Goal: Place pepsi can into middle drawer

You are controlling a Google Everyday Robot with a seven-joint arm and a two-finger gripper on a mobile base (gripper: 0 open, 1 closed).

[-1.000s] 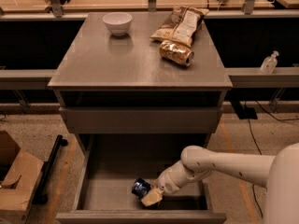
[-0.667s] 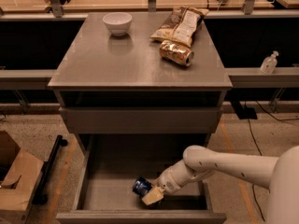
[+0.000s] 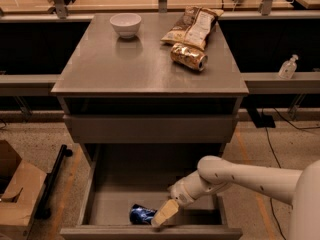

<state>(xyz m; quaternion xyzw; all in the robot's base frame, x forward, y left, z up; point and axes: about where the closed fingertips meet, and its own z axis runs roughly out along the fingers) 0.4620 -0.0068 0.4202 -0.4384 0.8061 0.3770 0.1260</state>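
A grey cabinet (image 3: pixel 135 69) is seen from above and in front, and its middle drawer (image 3: pixel 90 196) stands open at the bottom of the view. A white robot arm (image 3: pixel 245 176) reaches in from the lower right and bends down into the drawer. Its gripper (image 3: pixel 161 218) is low over the drawer floor, close behind the front wall. The jaws are open and not gripping anything.

The pepsi can (image 3: pixel 141 215) lies on its side on the drawer floor. It is immediately left of the jaws, and its right end meets the gripper. The can is blue with a silver end and sits near the front of the drawer, roughly midway across.

Above the jaws is a plain grey drawer front (image 3: pixel 150 129), shut, and above that the cabinet top. Far above and to the left of the jaws, a white bowl (image 3: pixel 125 24) sits upright near the back of the top. Above and slightly to the right, a chip bag (image 3: pixel 194 26) lies flat, with a gold-brown can (image 3: pixel 188 57) on its side just in front of it.

On the floor well left of the jaws are a cardboard box (image 3: pixel 15 194) and a black bar (image 3: pixel 52 184). Far up and to the right, a clear bottle (image 3: pixel 288 67) stands on a ledge.
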